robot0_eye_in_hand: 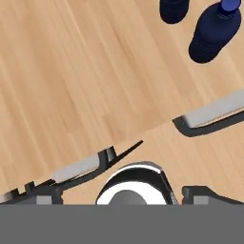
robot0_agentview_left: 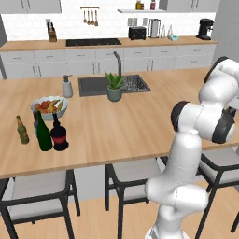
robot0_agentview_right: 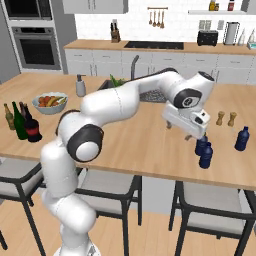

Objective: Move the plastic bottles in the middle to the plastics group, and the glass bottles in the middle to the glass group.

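Sitting on the right part of the wooden counter (robot0_agentview_right: pixel 150 145) are three small dark-blue plastic bottles: two of them (robot0_agentview_right: pixel 205 155) (robot0_agentview_right: pixel 200 145) stand right next to each other near the front edge, so close they overlap in the right base view, and a third blue bottle (robot0_agentview_right: pixel 242 138) stands a bit off to their right. In the hand view one blue bottle (robot0_eye_in_hand: pixel 214 32) shows up from above with its cap, and another one (robot0_eye_in_hand: pixel 174 9) is cut off by the top edge. The gripper (robot0_agentview_right: pixel 196 134) hangs just above and beside that close pair, not touching either one, and as far as I can tell its jaws are spread wide with nothing between them, though the tips themselves are hard to make out. Behind the blue ones are two little brown shakers (robot0_agentview_right: pixel 226 118). Way over on the left end of the counter the glass stuff is all bunched together: the tall green wine bottle (robot0_agentview_left: pixel 44 133) is just beside the squat black bottle with the red band (robot0_agentview_left: pixel 59 135), an olive-brown beer bottle (robot0_agentview_left: pixel 22 130) stands a little to their left, and another dark bottle (robot0_agentview_left: pixel 36 123) peeks out from behind the wine bottle. A fruit bowl (robot0_agentview_left: pixel 49 108) sits just behind that bunch, with a grey soap dispenser (robot0_agentview_left: pixel 67 87) farther back by the sink (robot0_agentview_left: pixel 95 85) and a potted plant (robot0_agentview_left: pixel 114 87). Chairs (robot0_agentview_left: pixel 37 186) are tucked under the front edge.
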